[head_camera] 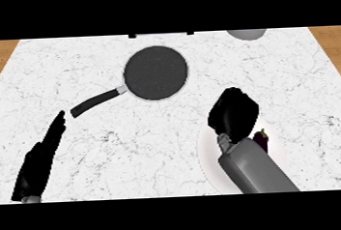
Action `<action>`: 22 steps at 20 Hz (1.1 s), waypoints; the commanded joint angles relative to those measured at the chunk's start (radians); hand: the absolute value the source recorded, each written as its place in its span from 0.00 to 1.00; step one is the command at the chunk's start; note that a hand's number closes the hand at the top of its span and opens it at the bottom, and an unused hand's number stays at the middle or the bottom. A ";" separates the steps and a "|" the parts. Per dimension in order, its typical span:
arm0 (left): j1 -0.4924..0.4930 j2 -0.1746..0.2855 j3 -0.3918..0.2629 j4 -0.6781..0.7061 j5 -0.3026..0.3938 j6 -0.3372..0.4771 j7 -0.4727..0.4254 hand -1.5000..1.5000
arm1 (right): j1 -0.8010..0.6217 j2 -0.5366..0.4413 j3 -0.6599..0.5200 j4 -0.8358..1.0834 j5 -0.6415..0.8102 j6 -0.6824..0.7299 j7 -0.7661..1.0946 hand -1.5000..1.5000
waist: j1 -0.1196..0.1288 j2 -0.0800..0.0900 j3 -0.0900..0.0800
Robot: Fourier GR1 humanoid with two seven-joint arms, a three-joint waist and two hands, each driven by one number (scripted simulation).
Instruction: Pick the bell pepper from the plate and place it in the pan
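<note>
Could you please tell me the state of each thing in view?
Pan: empty, flat on the counter.
Plate: largely covered by the right forearm.
Dark vegetable: on the plate, beside the forearm.
Right hand: above the plate; grasp hidden.
Left hand: open, resting lower left.

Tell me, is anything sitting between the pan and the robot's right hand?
No. In the head view, only a bare stretch of marble counter lies between the pan and the right hand.
</note>
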 commanded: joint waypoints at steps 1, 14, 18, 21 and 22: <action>-0.015 0.000 -0.005 0.005 -0.006 -0.010 -0.001 0.50 | -0.114 0.051 0.028 -0.087 0.220 0.122 0.245 1.00 | 0.007 0.006 0.003; -0.067 -0.021 -0.032 -0.002 -0.025 -0.040 -0.004 0.50 | -0.478 0.053 -0.229 0.262 0.041 -0.069 0.097 1.00 | 0.088 0.041 0.007; -0.069 -0.039 -0.040 -0.001 -0.027 -0.034 -0.004 0.50 | -0.505 0.053 -0.296 0.365 -0.020 -0.182 0.040 1.00 | 0.108 0.047 0.008; -0.079 -0.025 -0.039 0.009 -0.021 -0.062 -0.021 0.50 | -0.557 0.053 -0.372 0.500 -0.048 -0.232 -0.036 1.00 | 0.122 0.057 0.007; -0.065 -0.064 -0.071 0.013 -0.042 -0.035 -0.032 0.50 | -0.546 0.053 -0.387 0.542 -0.049 -0.258 -0.052 1.00 | 0.126 0.061 0.007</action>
